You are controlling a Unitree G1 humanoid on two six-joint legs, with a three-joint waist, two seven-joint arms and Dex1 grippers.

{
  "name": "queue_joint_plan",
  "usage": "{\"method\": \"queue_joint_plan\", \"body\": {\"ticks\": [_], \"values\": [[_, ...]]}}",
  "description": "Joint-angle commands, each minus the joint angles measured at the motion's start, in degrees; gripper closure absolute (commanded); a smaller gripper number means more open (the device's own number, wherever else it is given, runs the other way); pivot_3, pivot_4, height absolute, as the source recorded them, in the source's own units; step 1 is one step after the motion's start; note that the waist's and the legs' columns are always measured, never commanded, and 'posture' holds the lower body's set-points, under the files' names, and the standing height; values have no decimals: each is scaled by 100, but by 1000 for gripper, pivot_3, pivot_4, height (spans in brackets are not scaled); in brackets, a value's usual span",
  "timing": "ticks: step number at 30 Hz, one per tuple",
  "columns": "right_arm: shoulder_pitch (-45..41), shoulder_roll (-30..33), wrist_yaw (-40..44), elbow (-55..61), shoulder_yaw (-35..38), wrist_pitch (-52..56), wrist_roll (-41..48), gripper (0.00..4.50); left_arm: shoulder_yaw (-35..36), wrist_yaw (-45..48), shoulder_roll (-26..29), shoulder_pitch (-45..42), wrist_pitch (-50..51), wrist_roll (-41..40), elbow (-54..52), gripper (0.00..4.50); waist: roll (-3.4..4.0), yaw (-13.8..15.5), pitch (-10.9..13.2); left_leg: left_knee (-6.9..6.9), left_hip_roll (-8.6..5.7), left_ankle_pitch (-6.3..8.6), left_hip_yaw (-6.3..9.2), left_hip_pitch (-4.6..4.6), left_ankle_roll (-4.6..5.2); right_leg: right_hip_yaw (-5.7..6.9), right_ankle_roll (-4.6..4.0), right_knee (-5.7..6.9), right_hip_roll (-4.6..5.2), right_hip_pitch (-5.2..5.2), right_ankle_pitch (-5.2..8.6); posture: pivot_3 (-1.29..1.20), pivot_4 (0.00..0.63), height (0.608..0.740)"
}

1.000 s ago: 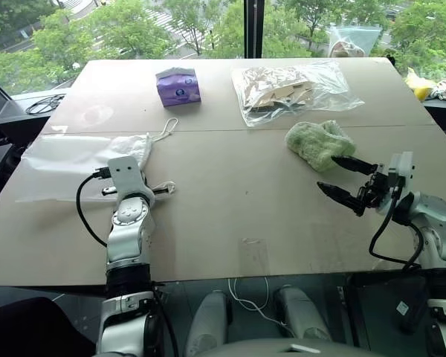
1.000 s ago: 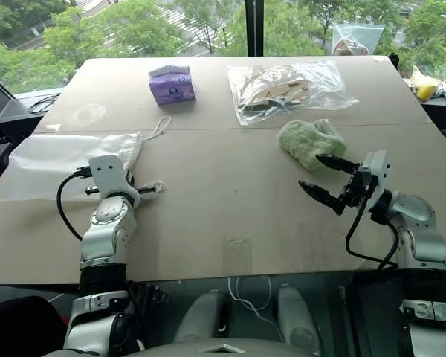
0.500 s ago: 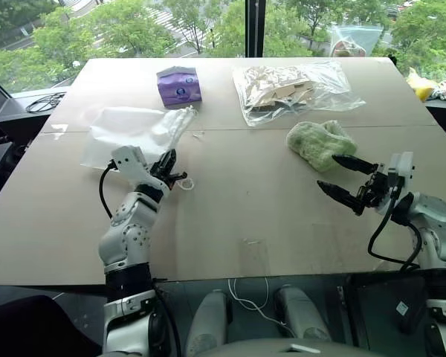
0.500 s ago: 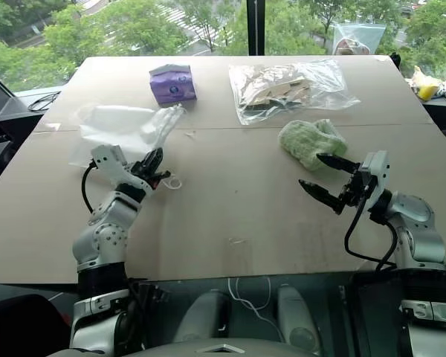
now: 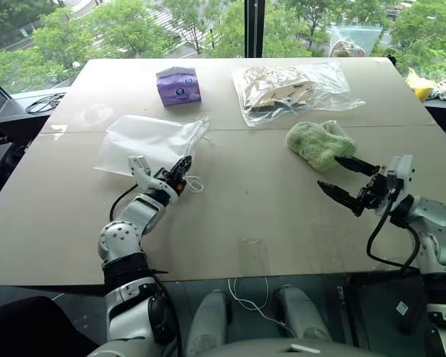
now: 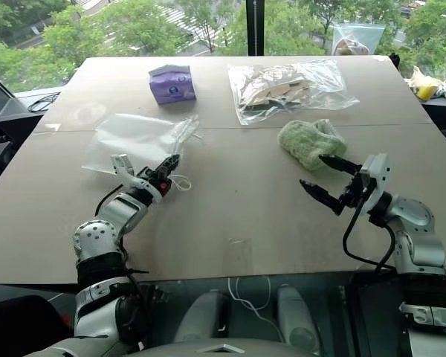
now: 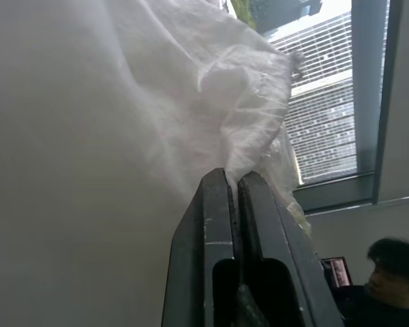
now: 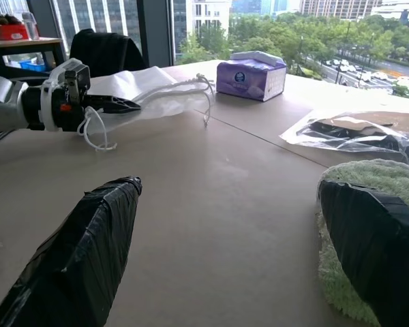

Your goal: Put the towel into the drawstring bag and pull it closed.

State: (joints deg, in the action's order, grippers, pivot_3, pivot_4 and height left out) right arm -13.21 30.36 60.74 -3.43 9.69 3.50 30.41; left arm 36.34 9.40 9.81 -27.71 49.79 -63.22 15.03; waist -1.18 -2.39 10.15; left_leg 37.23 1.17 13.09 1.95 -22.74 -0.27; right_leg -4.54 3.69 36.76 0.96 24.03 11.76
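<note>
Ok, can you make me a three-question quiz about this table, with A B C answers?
1. Where is the towel?
A. by the right gripper
B. inside the drawstring bag
C. on the purple tissue pack

2. What colour is the towel?
A. purple
B. light green
C. red

3. What is the left gripper doing?
A. wide open
B. holding the towel
C. shut on the bag

Answers: 1 A, it lies next to the open right fingers. 2 B, its fluff is pale green. 3 C, its fingers pinch the bag's edge.

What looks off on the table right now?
Nothing spilled or damaged. The drawstring bag lies crumpled, its mouth pinched in the shut left gripper; the towel sits outside it by the open right gripper.
</note>
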Motion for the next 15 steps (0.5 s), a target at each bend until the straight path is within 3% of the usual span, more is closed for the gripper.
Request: {"method": "queue_joint_plan", "body": {"ticks": [1, 5, 10, 15], "values": [[33, 32, -48, 242, 148, -102, 47, 0, 398, -364, -62, -173, 146, -548, 565, 4463, 1, 15, -1, 1, 0, 0, 2, 1, 0, 2, 0, 0, 0, -3, 0, 0, 150, 740], [78, 32, -73, 278, 151, -105, 40, 0, 591, -843, 13, -314, 167, -604, 1284, 4463, 19, 20, -12, 8, -3, 0, 5, 25, 0, 4, -1, 0, 1, -32, 1, 0, 150, 740], [149, 42, -110, 332, 175, -107, 44, 0, 102, -222, 214, -157, 161, -245, 1023, 4463, 45, -11, -27, 7, -5, 0, 0, 68, -1, 0, -2, 0, 2, -61, 3, 0, 150, 740], [211, 31, -148, 370, 166, -115, 33, 0, -393, 248, 383, -62, -108, 300, 773, 2106, 41, -11, -24, -1, -5, 0, -2, 60, -2, -3, -3, -3, 3, -57, 3, 0, 150, 740]]}}
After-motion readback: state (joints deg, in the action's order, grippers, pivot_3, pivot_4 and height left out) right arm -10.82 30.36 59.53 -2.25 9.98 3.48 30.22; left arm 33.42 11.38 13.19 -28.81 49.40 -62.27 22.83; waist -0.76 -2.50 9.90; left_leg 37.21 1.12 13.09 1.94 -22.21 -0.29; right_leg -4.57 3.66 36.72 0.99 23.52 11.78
